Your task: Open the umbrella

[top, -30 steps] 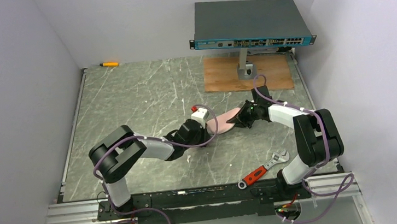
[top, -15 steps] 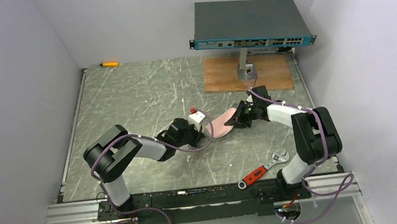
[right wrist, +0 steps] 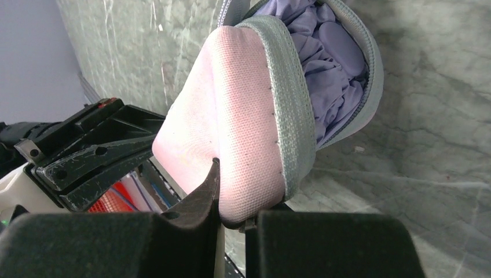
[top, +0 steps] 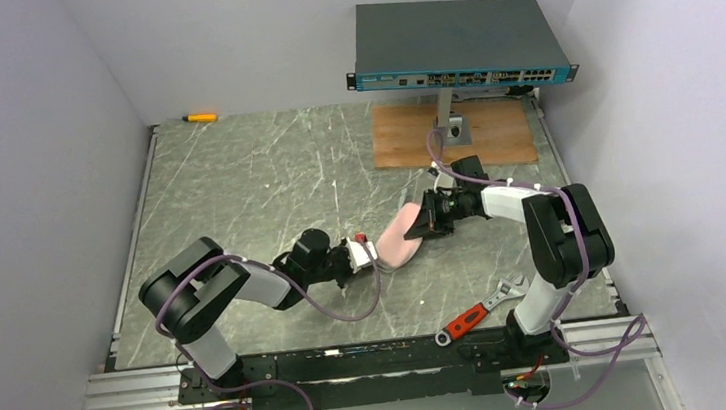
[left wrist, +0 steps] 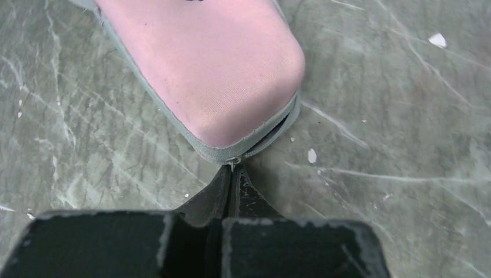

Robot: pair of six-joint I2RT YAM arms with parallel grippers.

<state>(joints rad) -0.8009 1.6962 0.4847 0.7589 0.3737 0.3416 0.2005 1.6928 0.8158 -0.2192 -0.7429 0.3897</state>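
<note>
The left gripper [left wrist: 233, 176] is clenched on the zipper pull [left wrist: 233, 164] at the rounded near end of the pink case [left wrist: 214, 63]. Judged purpose: to draw the zip along the grey seam so that the case opens.

The case lies on the desk [top: 236, 177], between the two grippers. The umbrella [right wrist: 333, 58] is inside the case, and only its lavender folds and the smooth lavender end of its handle show through the unzipped gap.

The right gripper [right wrist: 234, 202] is grasping the pink upper shell at the opposite end. Judged purpose: to anchor the case against the pull.

Not visible: the shaft, the rest of the handle and the rest of the canopy. The right wrist view cuts off the top end of the case. How much of the seam is unzipped cannot be determined.
</note>
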